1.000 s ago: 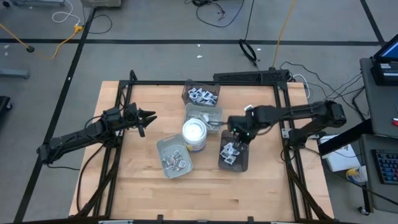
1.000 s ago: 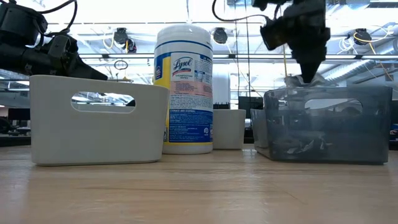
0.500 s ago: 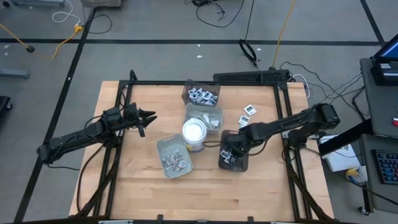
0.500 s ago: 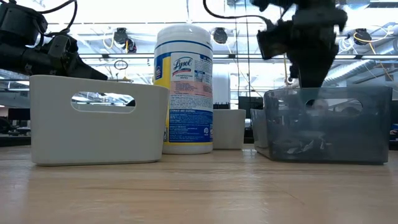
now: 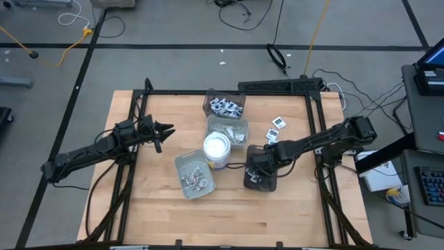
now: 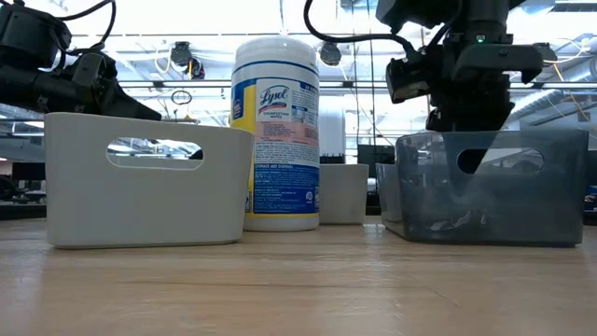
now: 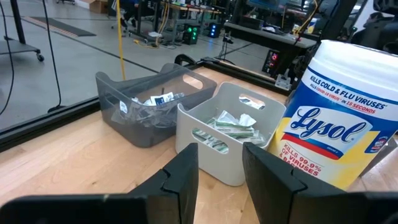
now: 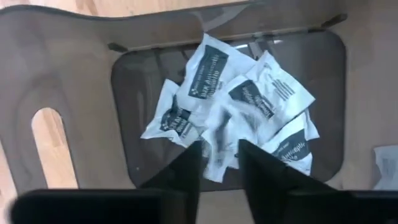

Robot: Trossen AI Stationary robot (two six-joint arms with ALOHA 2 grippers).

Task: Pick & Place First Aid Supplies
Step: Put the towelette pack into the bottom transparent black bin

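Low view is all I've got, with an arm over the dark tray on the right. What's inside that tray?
Observer: A pile of square white packets with dark print lies in the dark tray, and the right tool is open above them.
Operator: Any packets outside the trays?
Observer: Yes, three loose packets lie on the table, between that tray and the far edge.
Operator: And the left tool?
Observer: The left tool is open and empty, hanging left of the white tub.

We see bright ceiling lights glaring behind the tub [image 6: 275, 131]; one packet [image 8: 239, 118] under the right gripper [image 8: 219, 163] looks blurry.
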